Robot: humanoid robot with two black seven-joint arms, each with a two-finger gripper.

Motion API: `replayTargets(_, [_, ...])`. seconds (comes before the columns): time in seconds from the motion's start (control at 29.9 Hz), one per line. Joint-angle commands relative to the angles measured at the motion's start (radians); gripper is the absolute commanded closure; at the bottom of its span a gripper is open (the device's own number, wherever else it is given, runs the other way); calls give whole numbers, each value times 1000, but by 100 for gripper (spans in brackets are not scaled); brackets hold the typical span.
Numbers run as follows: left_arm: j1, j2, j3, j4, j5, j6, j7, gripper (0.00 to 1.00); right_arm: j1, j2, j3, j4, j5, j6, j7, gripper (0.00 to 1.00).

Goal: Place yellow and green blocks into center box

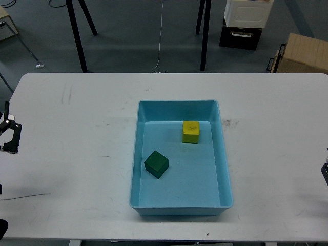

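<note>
The blue box (pixel 224 154) stands in the middle of the white table. The yellow block (pixel 191 131) lies inside it toward the far right. The green block (pixel 156 164) lies inside it at the near left, turned at an angle. My left gripper (pixel 9 128) shows small at the table's left edge, far from the box; its fingers look apart and hold nothing. Only a dark sliver of my right gripper (pixel 325 172) shows at the right edge, so I cannot tell how its fingers stand.
The white table (pixel 77 154) carries only the box. Beyond its far edge are black stand legs (pixel 77 36), a dark case with a white bin (pixel 246 23) and a wooden cabinet (pixel 302 54) on the floor.
</note>
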Motion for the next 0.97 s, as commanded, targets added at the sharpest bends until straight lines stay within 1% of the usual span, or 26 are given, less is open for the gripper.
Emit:
replayTargets(0.0, [92, -4, 103, -18, -39, 0, -1, 1, -42, 34, -52, 31, -7, 0, -3, 1])
replayTargets(0.13, [165, -4, 218, -18, -80, 0, -3, 0, -50, 42, -87, 35, -11, 0, -3, 1])
replayTargets(0.23, [179, -4, 260, -16, -80, 0, -7, 0, -50, 42, -87, 38, -11, 0, -3, 1])
replayTargets(0.94, [187, -4, 253, -13, -83, 0, -15, 0, -53, 41, -72, 60, -16, 0, -1, 1])
